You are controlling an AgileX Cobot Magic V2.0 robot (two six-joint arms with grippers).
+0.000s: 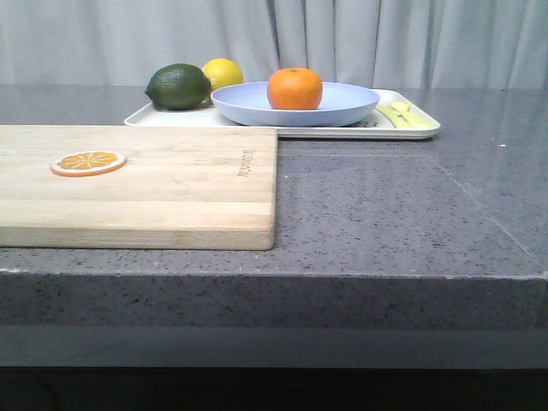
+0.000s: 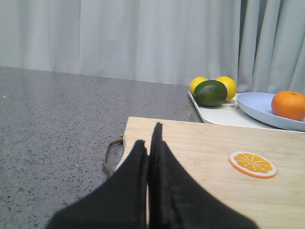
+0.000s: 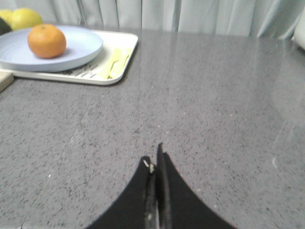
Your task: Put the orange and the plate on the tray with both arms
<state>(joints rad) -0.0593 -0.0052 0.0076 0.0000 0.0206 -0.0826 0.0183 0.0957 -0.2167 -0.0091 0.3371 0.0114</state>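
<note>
At the upper centre of the front view, you find the orange [image 1: 294,88] sitting in the plate [image 1: 342,104], and the plate resting on the tray [image 1: 422,130] at the far side of the counter [image 1: 385,205]. Judging from that, both of the task's things are already where they belong, and nothing appears left for you to place. The tray also carries a dark green fruit [image 1: 178,86] and a lemon [image 1: 223,73] at its left end, with a pale yellow-green item [image 1: 405,115] at its right end that is too small to identify.

Neither arm shows in the front view. In the left wrist view, the left tool [image 2: 148,152] is clenched on nothing, its 2 fingers pressed together above the near corner of the cutting board [image 2: 200,157]. In the right wrist view, the right tool [image 3: 155,164] is likewise closed and empty, hanging over bare counter well apart from the tray. You hold nothing with either arm, so the job looks finished.

The orange slice [image 1: 88,162] lies flat on the cutting board, untouched by either tool. A small line of writing [image 1: 247,164] is printed near the board's right edge, but it runs sideways and is too fine to read.
</note>
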